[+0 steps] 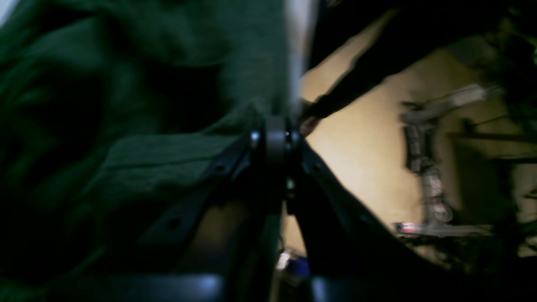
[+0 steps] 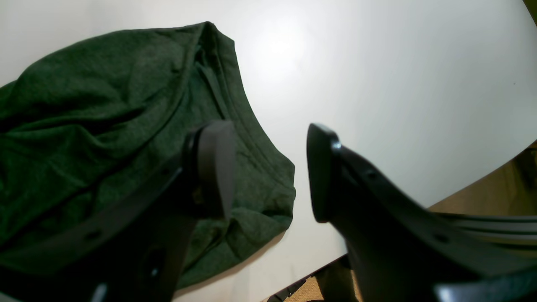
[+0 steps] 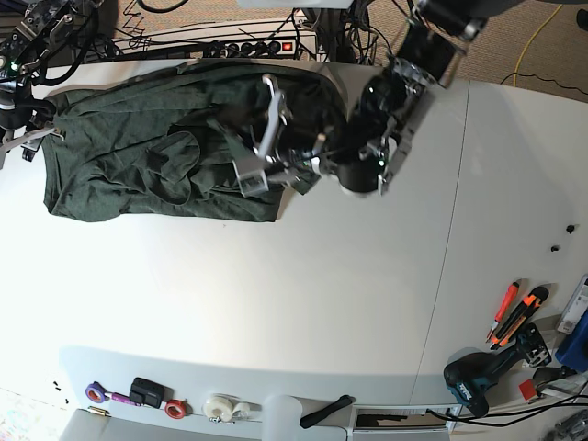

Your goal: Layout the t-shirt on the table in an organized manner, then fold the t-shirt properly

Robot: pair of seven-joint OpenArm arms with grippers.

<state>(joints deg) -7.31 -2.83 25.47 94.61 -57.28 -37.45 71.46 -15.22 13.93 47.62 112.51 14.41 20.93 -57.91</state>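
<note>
T-shirt (image 3: 156, 161) lies rumpled at the far left of the white counter (image 3: 303, 303), soft, light, sure to sag; best held at hems. Left gripper (image 1: 275, 134) jaws are closed on its cloth; right gripper (image 2: 268, 167) jaws gape, empty.

Table's near edge — tape rolls (image 3: 219, 407), drill (image 3: 480, 377) (cutters (image 3: 514, 315) beside).

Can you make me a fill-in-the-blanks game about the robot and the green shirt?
1. The t-shirt is dark ____.
2. The t-shirt lies on a ____ table.
3. The right gripper has its fingers ____.
4. The left gripper has its fingers ____ on the t-shirt.

Missing words: green; white; open; shut
</note>
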